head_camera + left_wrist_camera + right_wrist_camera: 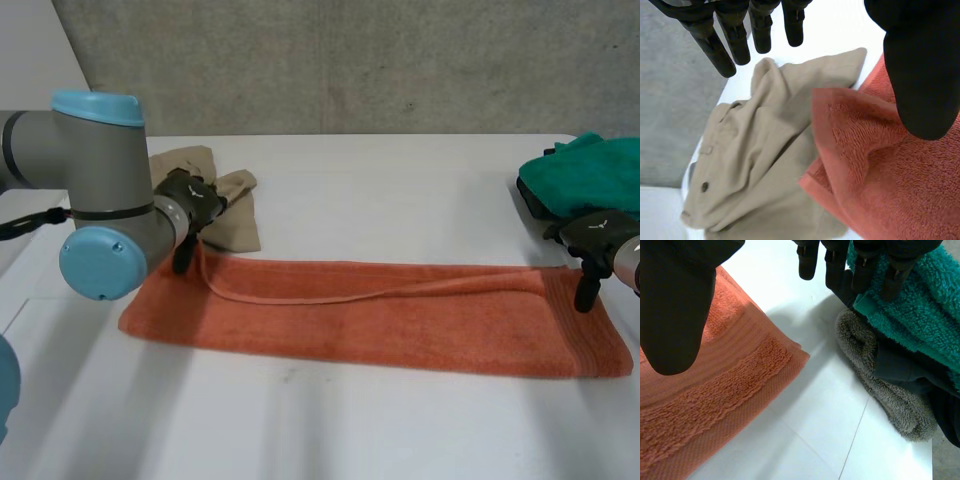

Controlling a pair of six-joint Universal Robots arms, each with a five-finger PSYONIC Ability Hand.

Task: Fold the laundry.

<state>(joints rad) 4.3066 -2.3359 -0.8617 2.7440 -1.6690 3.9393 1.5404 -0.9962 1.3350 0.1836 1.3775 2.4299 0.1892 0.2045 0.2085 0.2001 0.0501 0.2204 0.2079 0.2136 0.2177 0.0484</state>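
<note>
- Lying flat on the white table (pixel 400 180), the orange towel (pixel 400 318) was folded lengthwise into a long, narrow band. Its long axis ran across the table from the robot's left to its right.
- The upper layer's edge sagged in a shallow curve between the two far corners, and a strip of the lower layer showed beyond it.
- The left hand (pixel 190 205) hung over the towel's far left corner. Its fingers (pixel 715 45) were straight and well apart from the thumb (pixel 922 75), and they gripped nothing. Whether the thumb touched the cloth could not be told.
- A crumpled beige garment (pixel 755 165) lay just behind that end of the towel, and the towel's corner overlapped its edge.
- The right hand (pixel 595 245) stood at the towel's far right corner, above the banded short end. Its fingers (pixel 807 262) were extended and its thumb (pixel 675 305) was spread wide, with nothing caught between them.
- Beside the right end, apart from the orange towel, a teal towel (pixel 925 315) lay piled on a dark cloth (pixel 900 367) and a rolled grey towel (pixel 880 382). The right hand's fingers pointed toward this pile.
</note>
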